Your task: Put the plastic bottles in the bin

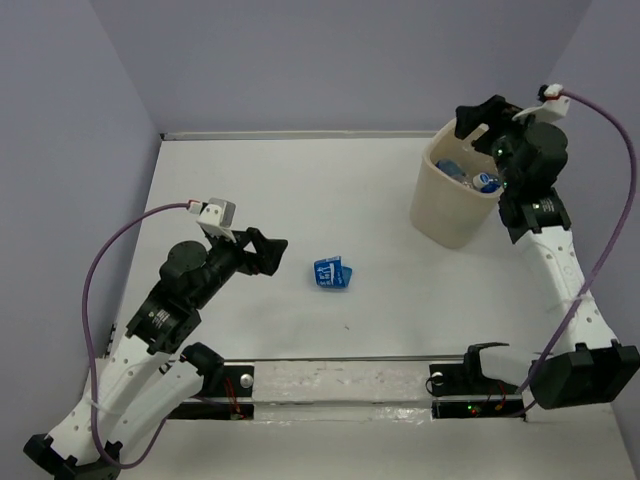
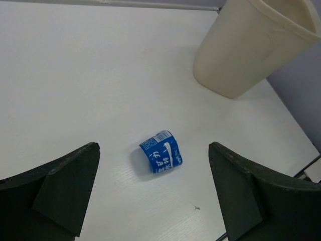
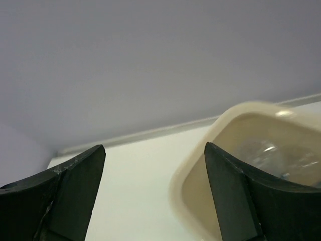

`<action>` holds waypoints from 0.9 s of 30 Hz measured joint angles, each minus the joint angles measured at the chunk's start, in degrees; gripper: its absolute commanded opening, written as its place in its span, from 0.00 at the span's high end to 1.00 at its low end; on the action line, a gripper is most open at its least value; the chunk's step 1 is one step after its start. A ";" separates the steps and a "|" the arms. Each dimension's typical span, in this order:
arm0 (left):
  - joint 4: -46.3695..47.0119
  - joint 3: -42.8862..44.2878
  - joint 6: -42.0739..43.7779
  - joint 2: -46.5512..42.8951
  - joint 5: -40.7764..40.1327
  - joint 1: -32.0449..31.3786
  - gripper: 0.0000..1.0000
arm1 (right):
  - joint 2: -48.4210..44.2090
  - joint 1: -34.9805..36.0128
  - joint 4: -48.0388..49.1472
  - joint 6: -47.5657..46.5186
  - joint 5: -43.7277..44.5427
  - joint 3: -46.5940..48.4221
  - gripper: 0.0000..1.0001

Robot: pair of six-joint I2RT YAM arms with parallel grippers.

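Note:
The cream-beige bin (image 1: pixel 445 205) stands at the back right and holds plastic bottles (image 1: pixel 472 176) with blue labels. A small blue-labelled piece (image 1: pixel 331 273) lies on its side mid-table; in the left wrist view (image 2: pixel 161 152) only its blue wrap shows, with no cap or clear body to be made out. My left gripper (image 1: pixel 280 252) is open and empty, just left of it, and in its own view (image 2: pixel 153 193) the piece lies ahead between the fingers. My right gripper (image 1: pixel 478 125) is open and empty over the bin's far rim (image 3: pixel 176 189); clear bottles (image 3: pixel 266 150) show inside.
The bin also shows at the top right of the left wrist view (image 2: pixel 241 50). Lilac walls close the table at the back and both sides. A metal rail (image 1: pixel 340 385) with both arm bases runs along the near edge.

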 measured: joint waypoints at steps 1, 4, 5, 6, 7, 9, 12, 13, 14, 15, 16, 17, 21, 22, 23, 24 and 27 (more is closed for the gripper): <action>-0.02 0.00 -0.04 0.11 -0.09 0.00 0.01 | -1.40 3.63 0.83 -0.13 -0.66 -2.49 0.19; 0.02 0.00 -0.37 0.35 -0.20 0.00 0.01 | -3.30 13.68 0.90 -0.76 -3.19 -9.66 0.24; 0.02 0.00 -0.50 0.35 -0.22 0.00 0.01 | -3.37 16.61 0.90 -0.79 -3.67 -11.34 0.24; 0.04 0.00 -0.68 0.35 -0.22 0.00 0.01 | -3.34 20.35 0.74 -1.05 -4.15 -14.08 0.24; 0.04 0.00 -0.83 0.28 -0.22 0.00 0.01 | -3.34 21.90 0.50 -1.09 -4.42 -15.85 0.23; 0.07 0.00 -1.14 -0.13 -0.20 0.00 0.01 | -4.02 29.31 0.04 -1.55 -5.18 -21.64 0.20; 0.15 0.00 -1.55 -1.51 -0.20 0.00 0.01 | -8.35 35.47 -0.04 -1.51 -5.70 -29.40 0.01; 0.28 0.00 -1.68 -2.12 -0.20 0.00 0.01 | -11.58 37.33 0.07 -1.27 -6.10 -32.30 0.00; 0.55 0.00 -1.86 -3.13 -0.28 0.00 0.01 | -14.01 37.94 0.07 -0.98 -6.45 -33.86 0.00; 0.72 0.00 -1.99 -3.56 -0.57 0.00 0.01 | -16.68 38.18 0.04 -0.94 -6.51 -35.10 0.00; 0.90 0.00 -2.19 -4.83 -1.31 0.00 0.01 | -19.82 38.18 0.33 -0.74 -6.69 -36.24 0.00; 0.96 -0.02 -2.29 -5.60 -1.92 0.00 0.01 | -21.86 38.18 0.37 -0.61 -6.69 -36.72 0.00; 1.36 -0.52 -2.99 -10.03 -5.29 0.00 0.01 | -29.40 38.18 -0.68 -0.68 -4.33 -37.20 0.04; 1.36 -0.63 -3.06 -10.62 -5.95 0.00 0.01 | -30.58 38.18 -1.14 -0.79 -3.34 -37.20 0.04; 1.36 -0.76 -3.23 -11.13 -6.67 0.00 0.01 | -32.06 38.18 -2.05 -0.96 -1.57 -37.22 0.04; 1.31 -0.85 -3.43 -11.26 -7.26 0.00 0.01 | -33.14 38.18 -2.64 -1.16 -0.39 -37.27 0.04; 1.27 -1.18 -4.31 -11.28 -9.05 0.00 0.01 | -35.30 38.18 -4.17 -1.73 2.78 -37.33 0.03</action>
